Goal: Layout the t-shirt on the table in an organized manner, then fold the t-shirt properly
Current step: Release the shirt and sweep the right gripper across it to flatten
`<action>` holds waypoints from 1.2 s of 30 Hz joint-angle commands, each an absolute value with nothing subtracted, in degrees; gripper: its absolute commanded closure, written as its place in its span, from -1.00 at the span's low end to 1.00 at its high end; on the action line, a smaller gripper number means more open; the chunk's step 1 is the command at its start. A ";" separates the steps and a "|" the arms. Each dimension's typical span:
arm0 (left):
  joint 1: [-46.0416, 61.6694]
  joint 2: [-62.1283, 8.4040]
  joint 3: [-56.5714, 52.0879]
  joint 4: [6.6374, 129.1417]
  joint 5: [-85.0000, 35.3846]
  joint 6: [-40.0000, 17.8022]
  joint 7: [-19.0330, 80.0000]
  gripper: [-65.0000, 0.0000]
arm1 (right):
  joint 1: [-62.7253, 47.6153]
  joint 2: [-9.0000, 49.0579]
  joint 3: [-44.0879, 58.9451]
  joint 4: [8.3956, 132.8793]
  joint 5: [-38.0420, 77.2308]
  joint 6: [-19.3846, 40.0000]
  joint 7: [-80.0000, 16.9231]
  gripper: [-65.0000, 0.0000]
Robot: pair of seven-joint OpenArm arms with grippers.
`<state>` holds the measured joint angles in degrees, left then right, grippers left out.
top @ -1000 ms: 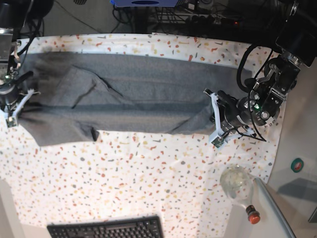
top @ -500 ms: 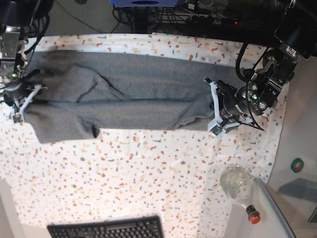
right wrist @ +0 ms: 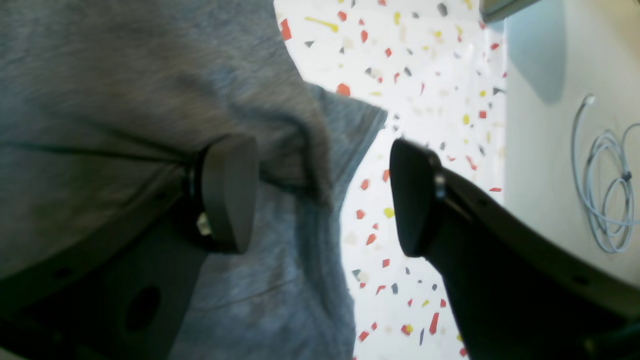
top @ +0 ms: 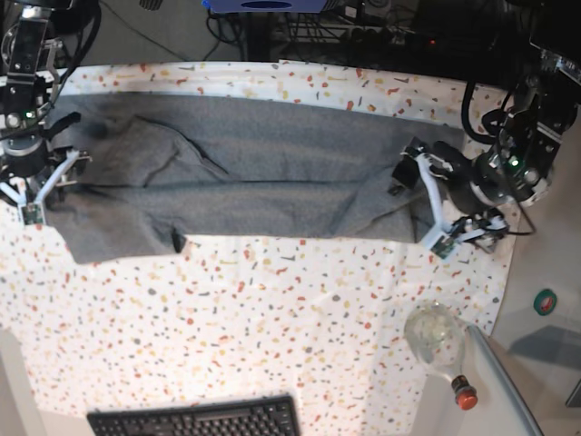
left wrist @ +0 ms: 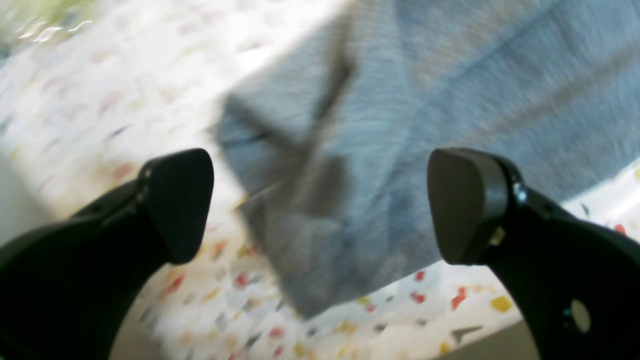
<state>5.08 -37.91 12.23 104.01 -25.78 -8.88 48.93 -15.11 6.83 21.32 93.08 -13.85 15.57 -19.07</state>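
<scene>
I see the grey t-shirt (top: pixel 245 177) lying as a long band on the speckled table (top: pixel 272 318). At 3 o'clock my left gripper (top: pixel 419 204) stands wide, holding nothing. At 9 o'clock my right gripper (top: pixel 41 186) is also wide, one finger above the cloth.

base overhead on table (top: pixel 272 300), wrist views close over t-shirt (top: pixel 245 182) ends

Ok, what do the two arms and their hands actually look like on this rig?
Both arms are black, with exposed black cables looping near the wrists and small green lights on the housings. The left hand and right hand show white finger frames from the base view; up close the fingers are matte black with rounded, wedge-shaped pads.
</scene>
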 commanded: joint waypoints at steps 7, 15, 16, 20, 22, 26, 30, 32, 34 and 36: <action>20.35 -26.33 -17.45 101.93 -25.63 -14.55 48.13 0.44 | -16.40 3.56 20.88 98.51 -13.49 15.43 -17.54 0.02; 23.60 -17.98 -34.86 97.19 -25.01 -22.55 48.31 1.00 | -14.99 1.63 9.98 101.67 -13.58 15.43 -17.71 1.00; 23.96 -17.98 -36.70 95.69 -25.01 -22.55 48.31 1.00 | -14.90 1.63 7.25 102.20 -13.58 15.52 -17.80 1.00; 25.45 -17.89 -45.14 89.98 -25.27 -22.55 48.31 1.00 | -11.21 1.71 -6.20 101.93 -13.67 15.52 -22.29 1.00; 26.24 -17.89 -48.48 88.75 -25.36 -22.55 48.31 1.00 | -8.22 1.71 -14.20 101.32 -13.67 15.52 -29.14 1.00; 28.44 -17.89 -49.98 89.27 -25.10 -22.55 48.31 1.00 | 0.31 1.27 -30.55 97.80 -13.49 15.52 -38.55 1.00; 30.29 -17.89 -49.98 90.42 -25.10 -22.55 48.31 1.00 | 6.64 -2.86 -39.96 92.62 -9.98 15.52 -41.01 0.37; 30.46 -17.89 -50.07 90.42 -25.10 -22.55 48.31 1.00 | 9.89 -4.97 -41.63 88.48 -4.79 15.52 -41.19 -0.03; 31.34 -17.89 -50.07 90.42 -25.10 -22.55 48.31 1.00 | 13.41 -6.11 -43.82 84.44 0.57 15.52 -41.27 -0.22; 31.52 -17.80 -50.07 90.51 -25.10 -22.55 48.31 1.00 | 16.75 -6.55 -47.52 79.96 6.37 15.52 -41.01 -0.27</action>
<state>31.14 -16.86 -49.56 89.62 -24.71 -22.55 48.90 16.43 -5.56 -47.46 79.07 6.22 15.29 -41.71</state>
